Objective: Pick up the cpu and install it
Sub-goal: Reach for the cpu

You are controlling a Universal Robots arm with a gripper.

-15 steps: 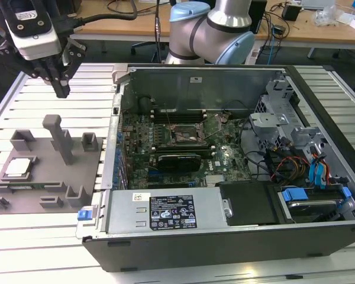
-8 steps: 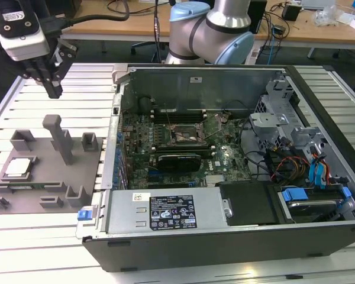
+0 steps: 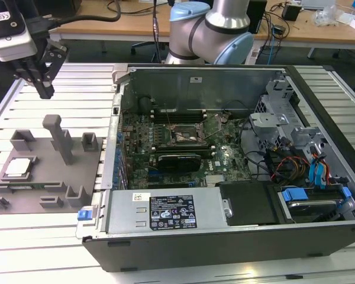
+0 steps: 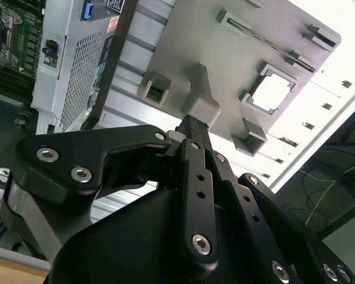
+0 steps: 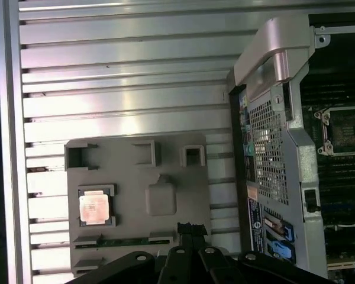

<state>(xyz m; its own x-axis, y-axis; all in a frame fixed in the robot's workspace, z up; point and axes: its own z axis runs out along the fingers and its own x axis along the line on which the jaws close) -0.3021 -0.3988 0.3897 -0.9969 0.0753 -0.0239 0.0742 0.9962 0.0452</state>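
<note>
— Where was the cpu point(image 3: 19, 167)?
— Flat in a square pocket of the grey holder plate point(image 3: 47, 171), on the desk point(image 3: 35, 248) beside the open computer case point(image 3: 195, 251).
— And the hand point(image 3: 45, 90)?
— Above the plate, well apart from the cpu, pressed together on nothing.

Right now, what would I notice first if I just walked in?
Probably the big open computer case in the middle of the exterior view, with its green motherboard showing. On the exterior view's left, a grey tray holds the shiny cpu, and the black gripper hangs above the tray.
</note>
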